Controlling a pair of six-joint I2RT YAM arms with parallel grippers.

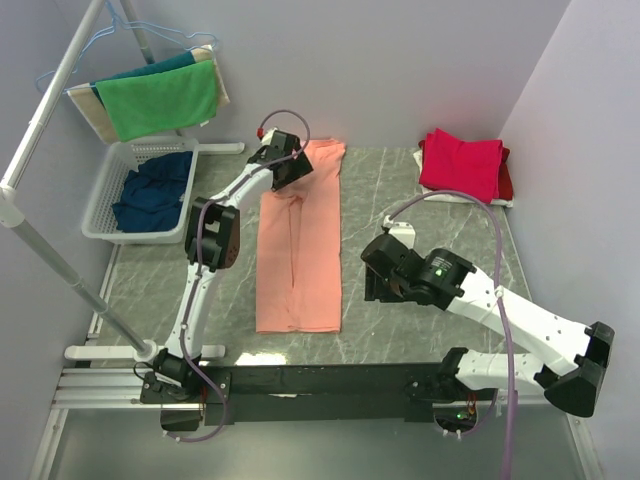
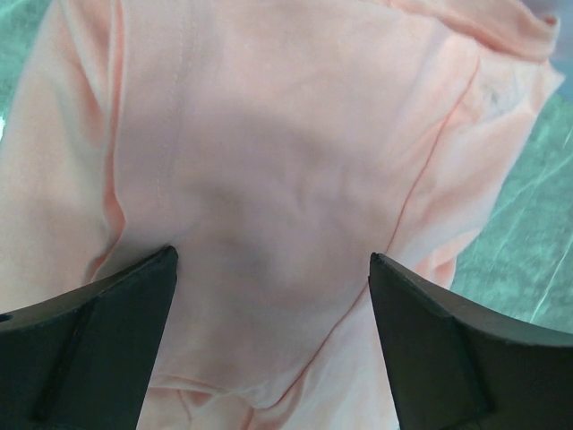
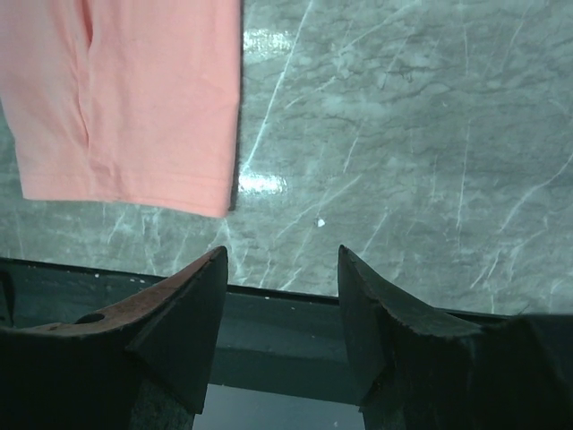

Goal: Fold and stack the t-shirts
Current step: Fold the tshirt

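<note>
A salmon-orange t-shirt (image 1: 300,240) lies on the marble table (image 1: 420,330), folded lengthwise into a long strip running from far to near. My left gripper (image 1: 288,172) hovers over its far end, by the collar. In the left wrist view the left gripper (image 2: 273,269) is open wide, with the shirt (image 2: 269,152) below and nothing between the fingers. My right gripper (image 1: 380,282) stands to the right of the shirt. In the right wrist view the right gripper (image 3: 282,260) is open and empty over bare table, with the shirt's near hem corner (image 3: 134,98) off to its left.
Folded crimson and red t-shirts (image 1: 462,165) are stacked at the back right corner. A white basket (image 1: 100,205) at the left holds dark navy t-shirts (image 1: 152,190). Green, teal and beige cloths (image 1: 160,100) hang on a rack above it. A black rail (image 3: 286,331) runs along the table's front edge.
</note>
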